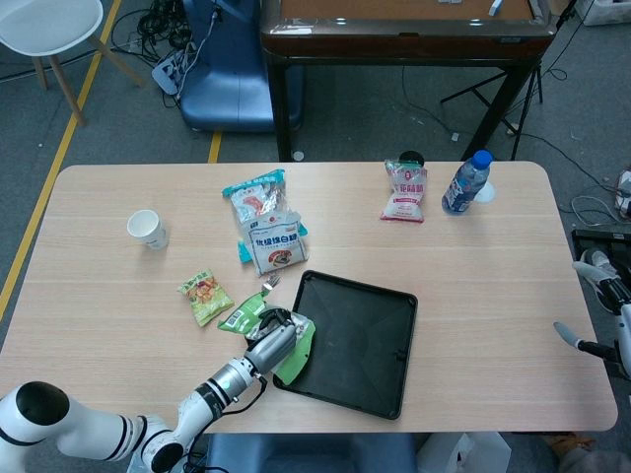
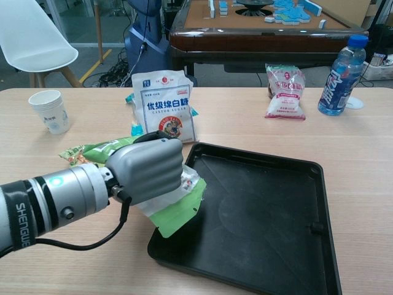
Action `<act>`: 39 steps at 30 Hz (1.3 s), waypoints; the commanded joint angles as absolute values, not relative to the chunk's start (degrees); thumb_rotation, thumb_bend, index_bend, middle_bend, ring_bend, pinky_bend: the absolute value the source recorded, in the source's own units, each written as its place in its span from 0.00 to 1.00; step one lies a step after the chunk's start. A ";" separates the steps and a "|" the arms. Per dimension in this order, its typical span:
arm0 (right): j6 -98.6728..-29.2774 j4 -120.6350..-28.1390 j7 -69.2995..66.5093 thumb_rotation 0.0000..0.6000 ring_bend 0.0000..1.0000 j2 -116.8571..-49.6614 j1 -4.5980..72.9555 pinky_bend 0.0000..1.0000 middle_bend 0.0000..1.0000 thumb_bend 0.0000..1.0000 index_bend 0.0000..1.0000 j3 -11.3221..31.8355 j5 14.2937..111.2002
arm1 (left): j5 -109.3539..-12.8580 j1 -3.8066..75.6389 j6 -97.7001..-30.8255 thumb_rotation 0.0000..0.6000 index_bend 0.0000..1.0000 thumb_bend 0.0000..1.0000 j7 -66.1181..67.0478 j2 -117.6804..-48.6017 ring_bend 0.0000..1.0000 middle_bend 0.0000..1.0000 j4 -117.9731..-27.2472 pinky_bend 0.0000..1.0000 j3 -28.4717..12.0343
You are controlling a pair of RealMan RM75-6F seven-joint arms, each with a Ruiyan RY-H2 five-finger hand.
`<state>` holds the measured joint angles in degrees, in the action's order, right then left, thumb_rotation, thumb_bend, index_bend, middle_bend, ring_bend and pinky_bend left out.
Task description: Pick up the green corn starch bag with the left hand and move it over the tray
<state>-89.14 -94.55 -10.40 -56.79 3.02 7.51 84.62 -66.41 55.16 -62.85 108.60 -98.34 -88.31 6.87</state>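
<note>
My left hand (image 1: pixel 274 341) (image 2: pixel 144 167) grips the green corn starch bag (image 1: pixel 296 353) (image 2: pixel 175 209) at the tray's left edge. The bag's lower end hangs over the rim of the black tray (image 1: pixel 380 340) (image 2: pixel 270 203), tilted. Its upper green end (image 1: pixel 241 317) sticks out to the left behind my fingers. My right hand (image 1: pixel 603 286) shows only at the far right edge of the head view, off the table, and its fingers are too small to read.
A white sugar bag (image 1: pixel 272 241) (image 2: pixel 163 112) lies just behind the tray. A small green snack packet (image 1: pixel 205 297), a paper cup (image 1: pixel 148 229) (image 2: pixel 50 110), a pink-white bag (image 1: pixel 404 191) (image 2: pixel 285 91) and a water bottle (image 1: pixel 465 182) (image 2: pixel 341 74) stand around.
</note>
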 commanded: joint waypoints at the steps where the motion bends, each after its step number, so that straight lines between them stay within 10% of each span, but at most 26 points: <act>1: -89.09 -94.57 -10.37 1.00 0.12 -56.78 3.00 0.17 0.30 0.09 0.24 7.52 84.53 | -69.58 54.61 -61.86 1.00 0.43 0.44 99.73 -97.34 0.67 0.66 -87.28 0.91 6.50; 28: -88.15 -95.71 -9.06 1.00 0.12 -56.70 3.61 0.17 0.30 0.09 0.24 7.82 84.06 | -70.12 45.11 -60.80 1.00 0.44 0.44 31.82 -92.00 0.67 0.65 -87.87 0.91 -5.54; 39: -87.53 -95.51 -9.15 1.00 0.12 -56.86 3.91 0.17 0.30 0.09 0.24 7.82 83.86 | -85.04 41.51 -66.10 1.00 0.44 0.44 4.20 -94.43 0.66 0.65 -76.98 0.91 -2.04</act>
